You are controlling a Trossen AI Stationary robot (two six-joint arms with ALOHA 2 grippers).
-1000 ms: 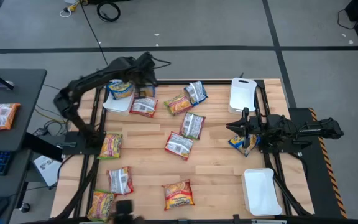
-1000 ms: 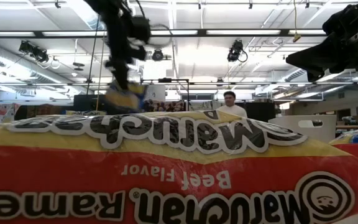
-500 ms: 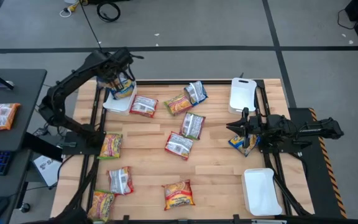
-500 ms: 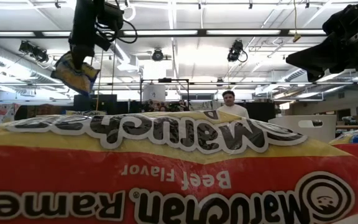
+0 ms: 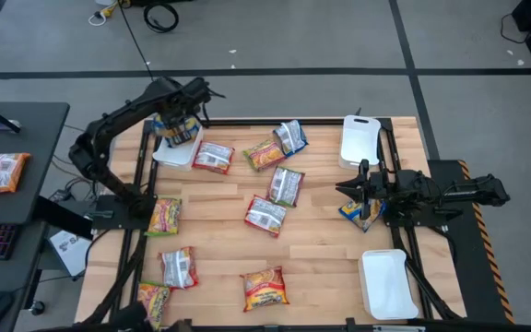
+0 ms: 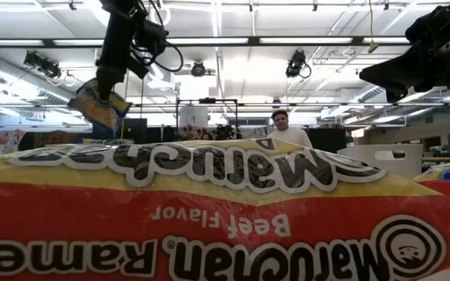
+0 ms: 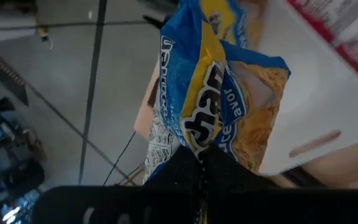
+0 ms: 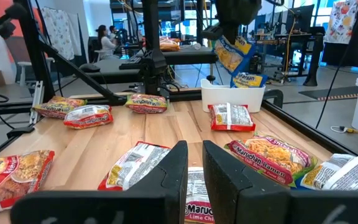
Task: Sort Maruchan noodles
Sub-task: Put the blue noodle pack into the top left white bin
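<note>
One blue-yellow packet (image 5: 179,130) is pinched by its edge in the left gripper (image 5: 184,118) and hung over the white tray (image 5: 168,152) at the far left corner — probably for dropping with its own kind. Most other packets lie scattered on the table (image 5: 219,231). The right gripper (image 5: 356,189) waits above a packet near the right edge — its fingers are set slightly apart, with nothing held.

Overhead, table-level and two wrist views, all sharing the table (image 5: 219,221).

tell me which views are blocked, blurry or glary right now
Low view: a beef packet against the lens fills the lower half, with bright ceiling lights above. Left wrist view: the held blue packet is close and soft, the background blurred. High view: even light, sharp. Right wrist view: clear across the table.
</note>
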